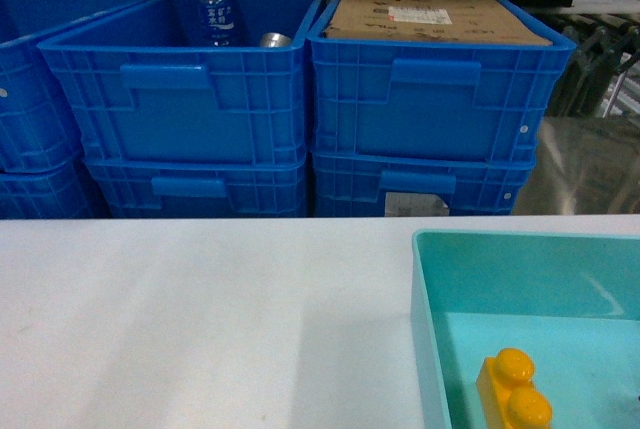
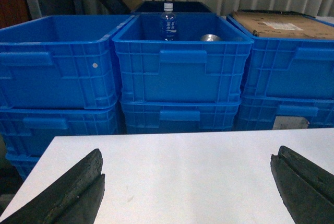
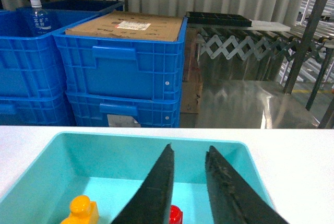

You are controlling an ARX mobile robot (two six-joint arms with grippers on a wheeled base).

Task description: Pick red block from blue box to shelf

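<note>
Starting on the left: the left gripper (image 2: 185, 182) hovers over the bare white surface (image 1: 200, 319), jaws spread wide with nothing between them. Behind it sit stacked blue crates (image 2: 180, 70), one holding a water bottle (image 2: 168, 21), and the next one over is topped with cardboard (image 1: 430, 17). Moving right, a teal box (image 3: 47, 156) sits on the surface with a yellow block (image 3: 81, 211) inside. Just right of that is the red block (image 3: 175, 214), mostly hidden, peeking out between the right gripper (image 3: 189, 153) fingers. Those jaws are well above the box, only slightly parted; they don't touch the block. Steel shelf posts (image 3: 305, 31) show at far right.
</note>
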